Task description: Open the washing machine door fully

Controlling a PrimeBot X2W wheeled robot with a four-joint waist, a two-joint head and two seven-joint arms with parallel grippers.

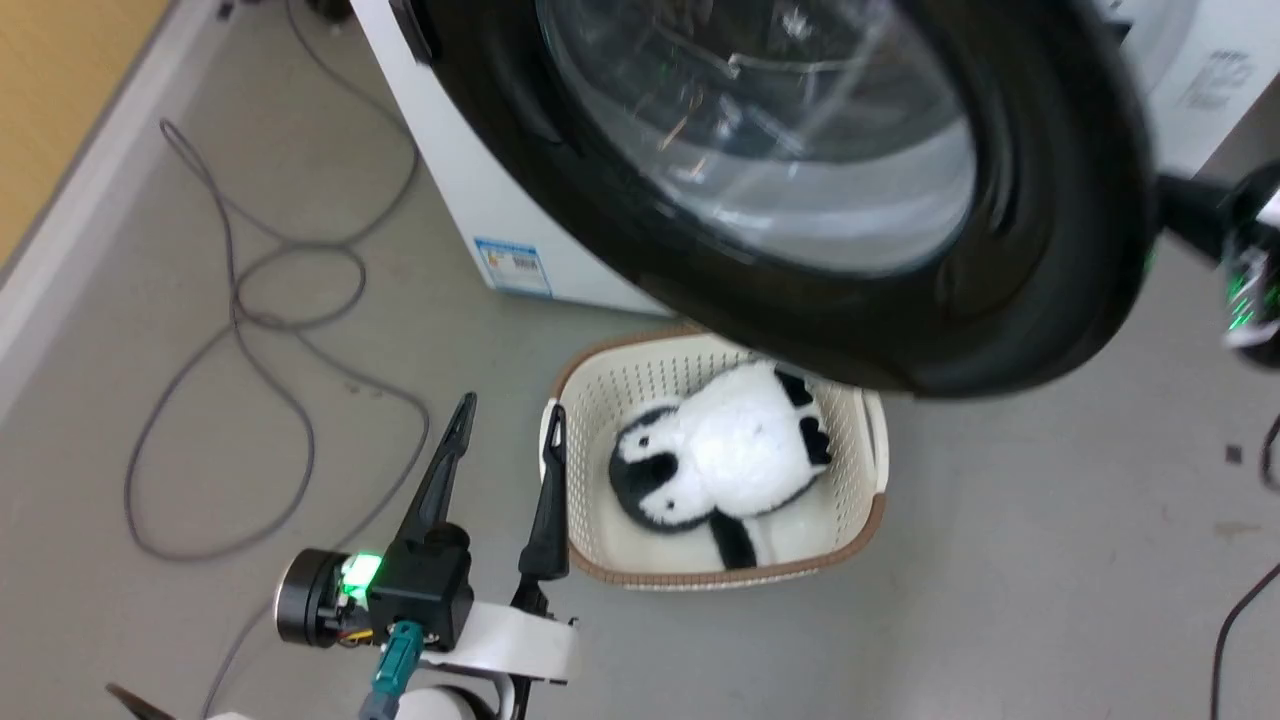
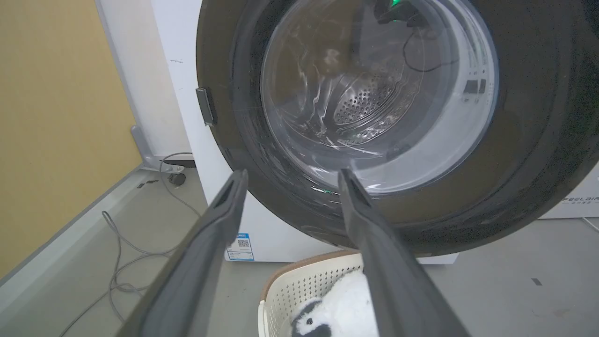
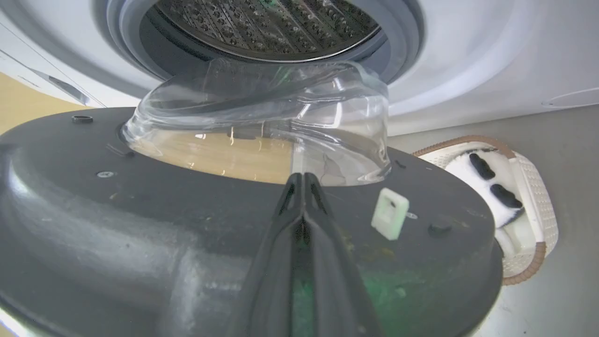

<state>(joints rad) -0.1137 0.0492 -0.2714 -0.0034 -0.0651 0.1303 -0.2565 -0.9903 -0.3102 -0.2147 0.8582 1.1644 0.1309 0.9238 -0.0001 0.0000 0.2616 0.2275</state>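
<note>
Right wrist view: right gripper (image 3: 303,177), fingers closed together, empty, at the inner frame of the washing machine door (image 3: 140,210). Door partly swung from the washing machine (image 3: 468,56). Left gripper (image 1: 510,415) wide, idle. I judge mid-swing; next, I push it further outward.

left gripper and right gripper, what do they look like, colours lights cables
The left gripper has two long tapering dark grey fingers on a black block with a green light. A teal plug sits below it, beside a round black-and-silver wrist drum and a white forearm shell. The right gripper has the same dark grey fingers, with a green glow at their base.
</note>
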